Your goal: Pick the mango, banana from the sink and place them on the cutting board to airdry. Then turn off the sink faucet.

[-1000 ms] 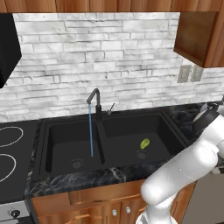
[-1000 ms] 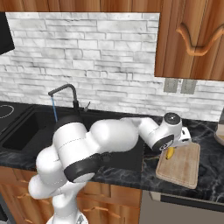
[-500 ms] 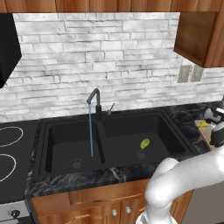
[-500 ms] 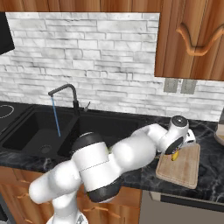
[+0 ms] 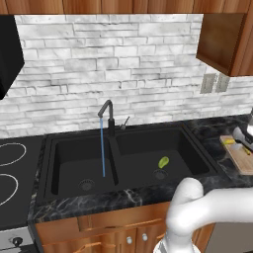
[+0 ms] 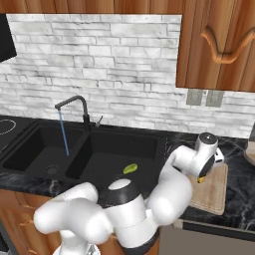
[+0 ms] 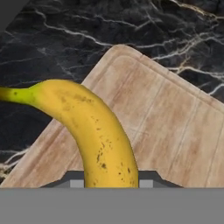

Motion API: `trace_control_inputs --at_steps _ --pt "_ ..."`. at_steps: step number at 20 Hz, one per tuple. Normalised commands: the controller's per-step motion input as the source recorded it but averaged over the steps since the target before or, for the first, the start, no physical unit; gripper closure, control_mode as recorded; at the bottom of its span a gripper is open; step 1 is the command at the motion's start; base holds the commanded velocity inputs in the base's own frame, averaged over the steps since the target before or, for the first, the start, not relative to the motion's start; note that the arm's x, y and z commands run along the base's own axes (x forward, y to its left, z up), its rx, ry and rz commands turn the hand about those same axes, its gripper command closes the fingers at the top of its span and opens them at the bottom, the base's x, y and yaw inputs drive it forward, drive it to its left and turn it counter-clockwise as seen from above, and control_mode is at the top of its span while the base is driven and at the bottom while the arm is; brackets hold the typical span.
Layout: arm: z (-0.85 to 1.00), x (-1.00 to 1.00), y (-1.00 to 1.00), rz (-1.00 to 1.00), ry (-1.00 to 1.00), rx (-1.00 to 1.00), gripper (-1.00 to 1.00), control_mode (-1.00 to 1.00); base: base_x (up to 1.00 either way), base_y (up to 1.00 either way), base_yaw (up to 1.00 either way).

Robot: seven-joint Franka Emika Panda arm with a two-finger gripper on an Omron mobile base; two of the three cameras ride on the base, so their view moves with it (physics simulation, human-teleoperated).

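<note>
We see the banana [image 7: 94,131] clamped between the two dark finger tips of the gripper [image 7: 111,180], which is closed on its lower end; the fruit curves up and to the left in the hand view, its greenish stem reaching out over dark marble. Beneath it lies the cutting board [image 7: 170,131], a light wooden rectangle with a rounded corner, resting on the black veined counter [image 7: 65,39]. In the right base view we find the banana [image 6: 201,178] as a small yellow tip under the white wrist, above the far left part of the board [image 6: 211,191]. Whether the fruit touches the wood we cannot tell. The mango [image 6: 130,169] lies in the right basin of the black sink [image 6: 149,137], near the round drain [image 5: 159,174]. From the sink faucet [image 5: 107,116] on the centre divider, a thin blue stream [image 5: 103,148] falls into the left basin.
</note>
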Motion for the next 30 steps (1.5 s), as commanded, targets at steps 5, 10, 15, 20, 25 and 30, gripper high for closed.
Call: trace_control_inputs --at_steps 5,10,15,20,25,30 --pt "-0.23 0.2 0.0 0.02 0.01 0.0 1.0 -1.0 0.0 0.0 0.0" --pt "-0.23 0.16 -0.09 0.02 0.0 0.0 1.0 -1.0 0.0 0.0 0.0" --pt "-0.25 0.19 -0.1 0.02 0.0 0.0 1.0 -1.0 0.0 0.0 0.0" --pt "-0.3 0.21 -0.02 0.02 0.02 0.0 -1.0 -1.0 0.0 0.0 0.0" --pt "-0.15 0.03 -0.01 0.02 0.0 0.0 -1.0 -1.0 0.0 0.0 0.0" --pt "-0.02 0.0 -0.04 0.01 0.0 0.0 -1.0 -1.0 0.0 0.0 0.0"
